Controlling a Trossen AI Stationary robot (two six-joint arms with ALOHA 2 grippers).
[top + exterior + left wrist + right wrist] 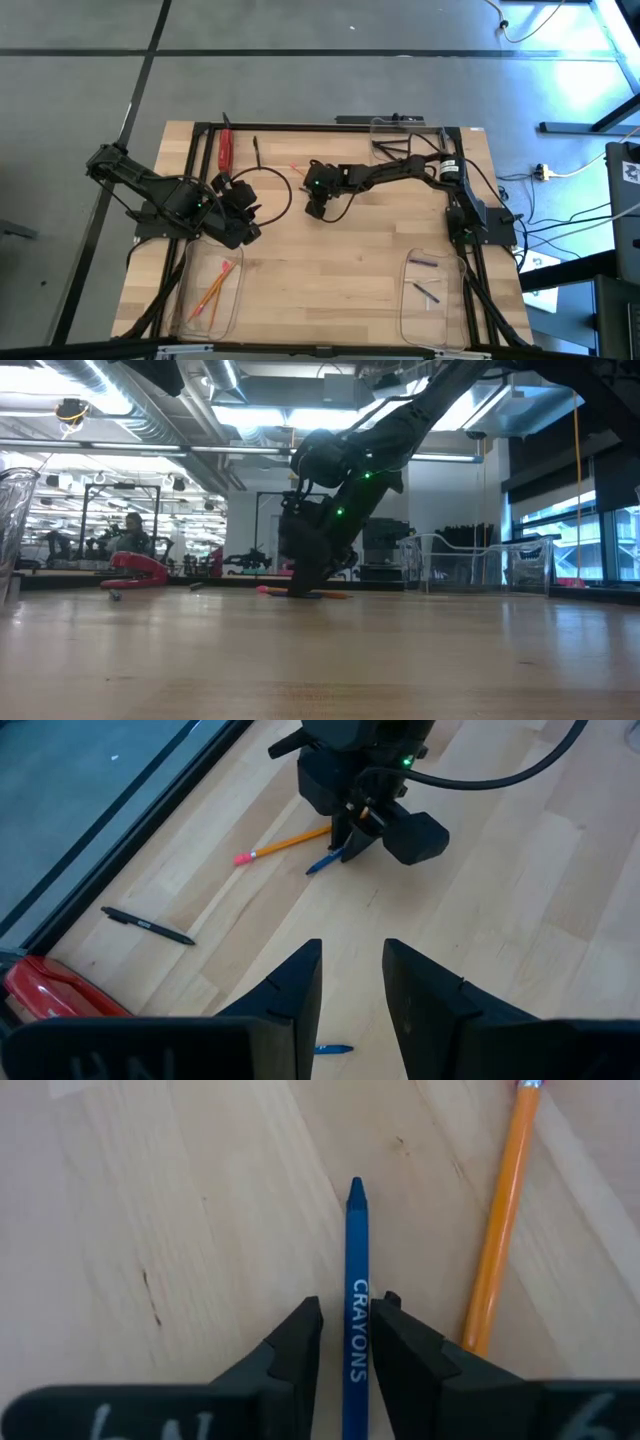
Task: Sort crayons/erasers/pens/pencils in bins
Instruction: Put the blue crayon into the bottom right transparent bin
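Note:
A blue crayon (356, 1280) lies flat on the wooden table beside an orange pencil (500, 1220) with a pink end (241, 858). My right gripper (346, 1342) is down at the table's middle, open, with one finger on each side of the crayon's rear part. My left gripper (352, 982) hangs open above the table's left side, holding nothing. A black pen (148, 926) lies farther left. Three clear bins stand at near left (190, 315), near right (408, 325) and far right (380, 128). My right gripper comes slanting down from above with its fingers lying along the crayon. Bare wood shows between one finger (300, 1350) and the crayon. The other finger (395, 1345) stands right against the crayon's side (366, 1330); whether it touches, I cannot tell. The crayon lies flat on the table.
A red stapler (226, 148) lies at the far left by the frame. A small blue stick (331, 1048) lies under my left gripper. The near left bin holds pencils (215, 285); the near right bin holds dark sticks (428, 292). Black cables (280, 190) loop between the arms.

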